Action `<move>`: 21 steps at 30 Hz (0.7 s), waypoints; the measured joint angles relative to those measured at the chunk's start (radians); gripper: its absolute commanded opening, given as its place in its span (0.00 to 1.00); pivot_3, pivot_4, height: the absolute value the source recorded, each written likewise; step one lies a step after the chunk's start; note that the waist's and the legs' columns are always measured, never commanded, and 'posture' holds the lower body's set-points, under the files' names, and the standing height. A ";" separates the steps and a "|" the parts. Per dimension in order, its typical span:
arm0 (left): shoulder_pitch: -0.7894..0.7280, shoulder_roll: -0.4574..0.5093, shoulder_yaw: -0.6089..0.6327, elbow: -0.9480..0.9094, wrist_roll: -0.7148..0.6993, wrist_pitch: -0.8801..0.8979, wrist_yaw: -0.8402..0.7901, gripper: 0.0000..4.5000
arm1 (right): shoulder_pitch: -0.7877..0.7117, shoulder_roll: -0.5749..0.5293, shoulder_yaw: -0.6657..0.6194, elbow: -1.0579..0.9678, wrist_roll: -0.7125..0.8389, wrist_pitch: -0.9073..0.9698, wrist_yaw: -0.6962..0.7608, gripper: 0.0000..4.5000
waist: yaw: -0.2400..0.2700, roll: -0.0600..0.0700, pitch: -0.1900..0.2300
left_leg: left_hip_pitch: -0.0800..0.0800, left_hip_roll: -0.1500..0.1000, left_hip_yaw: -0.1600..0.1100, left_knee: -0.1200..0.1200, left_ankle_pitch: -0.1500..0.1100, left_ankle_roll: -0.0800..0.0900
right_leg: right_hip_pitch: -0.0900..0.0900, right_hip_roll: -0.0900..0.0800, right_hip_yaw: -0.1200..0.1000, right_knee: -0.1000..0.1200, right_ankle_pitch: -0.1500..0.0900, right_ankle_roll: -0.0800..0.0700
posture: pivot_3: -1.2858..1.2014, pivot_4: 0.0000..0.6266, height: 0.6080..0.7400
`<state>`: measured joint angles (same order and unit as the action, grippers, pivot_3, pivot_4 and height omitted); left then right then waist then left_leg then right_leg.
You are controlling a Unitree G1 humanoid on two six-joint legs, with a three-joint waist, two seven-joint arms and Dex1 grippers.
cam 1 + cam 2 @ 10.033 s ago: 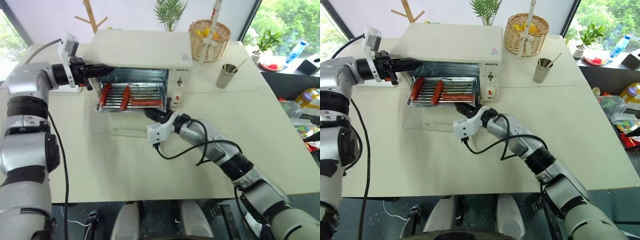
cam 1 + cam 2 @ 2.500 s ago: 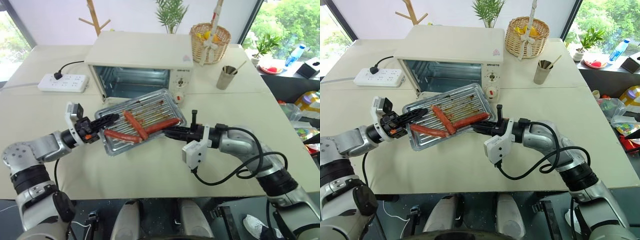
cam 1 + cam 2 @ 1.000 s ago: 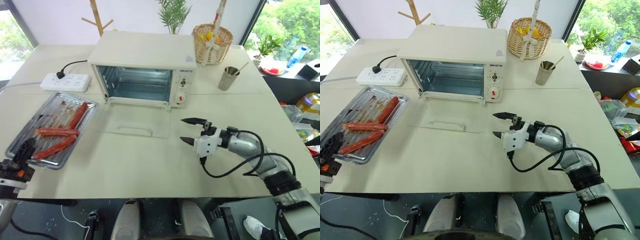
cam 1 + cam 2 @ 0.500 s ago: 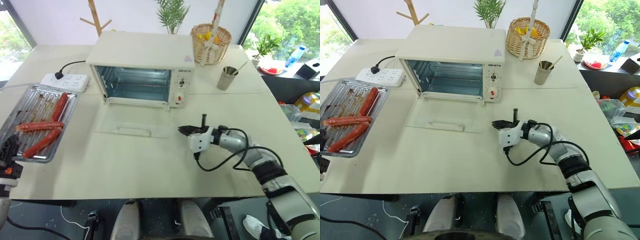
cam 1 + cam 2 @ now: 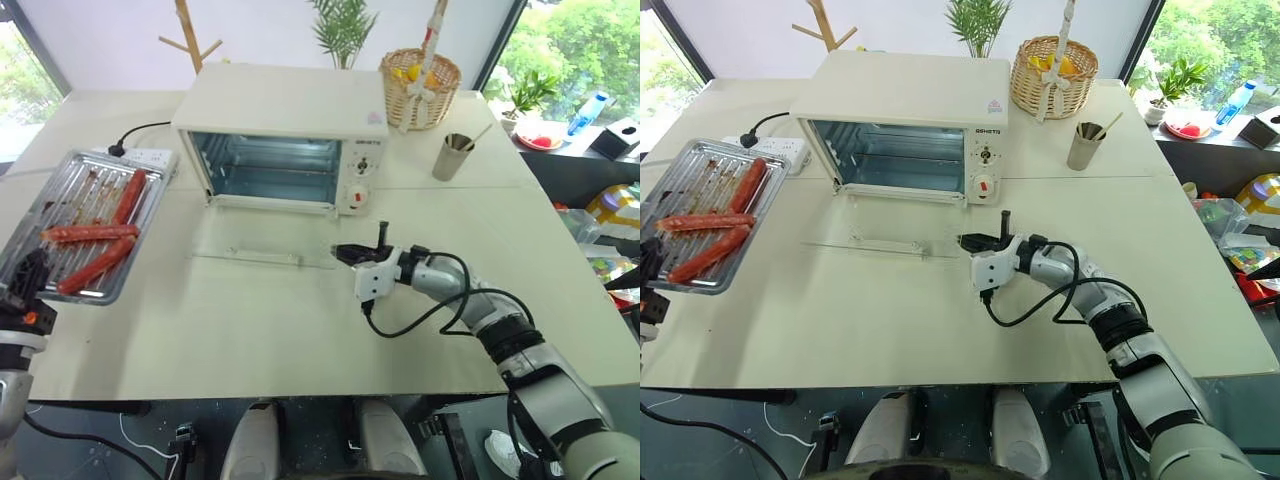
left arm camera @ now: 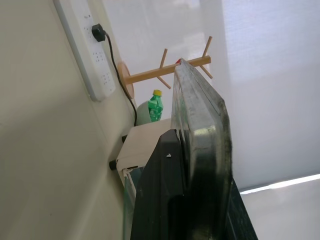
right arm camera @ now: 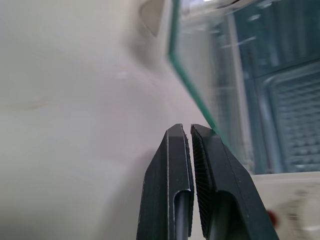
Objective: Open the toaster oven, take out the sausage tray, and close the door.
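Note:
The toaster oven [image 5: 285,105] stands at the back middle of the table with its cavity showing. Its glass door [image 5: 262,255] hangs down in front, its front edge a little off the tabletop. My right gripper [image 5: 338,252] is shut with its tips at the door's right front corner, and the glass edge [image 7: 197,95] runs just past the fingertips [image 7: 176,137]. At the far left the sausage tray [image 5: 62,195] carries three sausages [image 5: 90,233]. My left gripper [image 5: 27,283] is shut on the tray's near edge and holds it above the table.
A wicker basket [image 5: 420,85] and a metal cup [image 5: 452,155] stand behind and right of the oven. A white power strip [image 5: 150,156] lies just beyond the tray, its cord running to the oven. A green bottle [image 6: 155,104] and a wooden rack stand at the back.
My right gripper has shut and moved left to the door's corner; the door's front edge now sits slightly higher. The tray in my left gripper has moved to the left.

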<state>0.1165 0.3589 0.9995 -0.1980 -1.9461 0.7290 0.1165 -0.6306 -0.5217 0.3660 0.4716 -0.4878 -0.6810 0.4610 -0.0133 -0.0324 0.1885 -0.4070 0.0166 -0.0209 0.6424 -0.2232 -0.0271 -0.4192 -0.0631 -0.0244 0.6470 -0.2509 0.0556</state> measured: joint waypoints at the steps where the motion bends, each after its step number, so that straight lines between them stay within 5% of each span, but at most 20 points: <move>1: 0.002 -0.002 0.000 -0.006 0.000 0.000 0.001 0.00 | -0.008 -0.002 -0.006 0.000 0.003 0.001 0.000 0.05 | 0.000 0.000 0.000 | 0.000 0.000 0.000 0.000 0.000 0.000 | 0.000 0.000 0.000 0.000 0.000 0.000 | 0.52 0.24 1.00; 14: 0.026 -0.004 0.013 -0.024 -0.001 0.000 0.015 0.00 | -0.215 0.036 -0.028 0.094 0.020 0.019 -0.044 0.05 | 0.001 0.000 0.000 | 0.000 0.000 0.000 0.000 0.000 0.000 | 0.000 0.000 0.000 0.000 0.000 0.000 | 0.52 0.24 1.00; 21: 0.042 0.066 -0.121 0.049 -0.001 0.162 -0.036 0.00 | -0.190 0.001 -0.029 0.051 0.043 0.018 -0.028 0.05 | 0.010 0.000 0.000 | -0.001 -0.001 -0.002 0.000 0.000 0.000 | 0.001 -0.001 -0.001 -0.001 0.000 0.000 | 0.52 0.24 1.00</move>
<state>0.1581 0.4250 0.8786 -0.1494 -1.9471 0.8908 0.0804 -0.8205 -0.5205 0.3369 0.5222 -0.4446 -0.6629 0.4334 -0.0037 -0.0326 0.1884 -0.4080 0.0161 -0.0224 0.6423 -0.2233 -0.0270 -0.4186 -0.0639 -0.0252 0.6458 -0.2510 0.0556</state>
